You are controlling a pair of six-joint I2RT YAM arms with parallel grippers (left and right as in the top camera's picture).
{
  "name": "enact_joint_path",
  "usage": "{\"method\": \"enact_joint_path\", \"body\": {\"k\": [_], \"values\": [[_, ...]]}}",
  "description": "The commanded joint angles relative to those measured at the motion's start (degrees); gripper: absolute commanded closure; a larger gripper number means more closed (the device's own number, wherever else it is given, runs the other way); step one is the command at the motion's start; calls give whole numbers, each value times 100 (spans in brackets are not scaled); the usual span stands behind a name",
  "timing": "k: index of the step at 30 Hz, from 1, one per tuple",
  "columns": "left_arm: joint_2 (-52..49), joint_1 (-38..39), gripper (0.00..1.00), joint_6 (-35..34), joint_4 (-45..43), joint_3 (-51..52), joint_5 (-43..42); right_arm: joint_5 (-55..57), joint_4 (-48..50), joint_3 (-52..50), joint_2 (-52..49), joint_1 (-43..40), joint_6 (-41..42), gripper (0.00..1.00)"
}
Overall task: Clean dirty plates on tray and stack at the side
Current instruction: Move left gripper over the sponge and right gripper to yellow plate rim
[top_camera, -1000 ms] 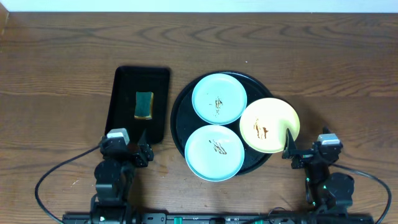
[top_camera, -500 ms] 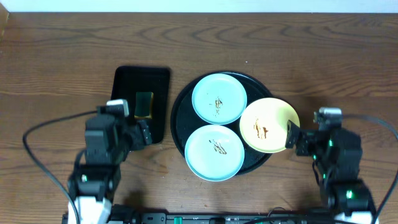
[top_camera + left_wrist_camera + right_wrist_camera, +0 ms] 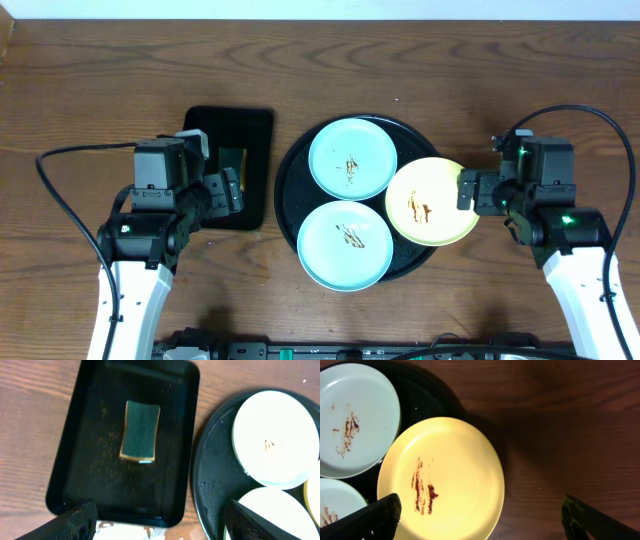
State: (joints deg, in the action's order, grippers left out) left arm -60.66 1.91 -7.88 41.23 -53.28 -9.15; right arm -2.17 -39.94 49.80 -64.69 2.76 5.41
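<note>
My left gripper [image 3: 162, 527] hangs with its fingers spread wide and nothing between them, over the near edge of the small rectangular black tray [image 3: 95, 475]. A green sponge [image 3: 140, 431] with a tan edge lies flat in that tray, apart from its walls. Just to the right sits the large round black tray [image 3: 212, 475], close beside the rectangular one.

My right gripper [image 3: 482, 517] is spread wide as well and holds nothing. From its wrist camera, the fingers frame the pale yellow plate [image 3: 455, 475], which has a brown smear at its centre. That plate sits at the round tray's right side and overhangs its rim toward the bare wood tabletop [image 3: 560, 425].

Two pale aqua plates share the round tray, the far one [image 3: 352, 158] and the near one [image 3: 345, 244]. Both are streaked brown in the middle, and each sits just beside the yellow plate.
</note>
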Motion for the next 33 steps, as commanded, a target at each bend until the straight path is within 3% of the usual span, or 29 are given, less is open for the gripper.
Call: {"method": "enact_joint_path", "body": {"k": [1, 11, 16, 33], "values": [[-55, -24, 18, 15, -339, -116, -94, -90, 7, 114, 7, 26, -74, 1], [-1473, -22, 23, 81, -1720, -118, 302, -90, 48, 114, 7, 26, -74, 1], [-2326, -22, 23, 461, -2175, -118, 470, -90, 50, 114, 7, 26, -76, 1], [-3871, -24, 25, 638, -2640, -116, 702, -90, 50, 111, 7, 26, -74, 1]]}}
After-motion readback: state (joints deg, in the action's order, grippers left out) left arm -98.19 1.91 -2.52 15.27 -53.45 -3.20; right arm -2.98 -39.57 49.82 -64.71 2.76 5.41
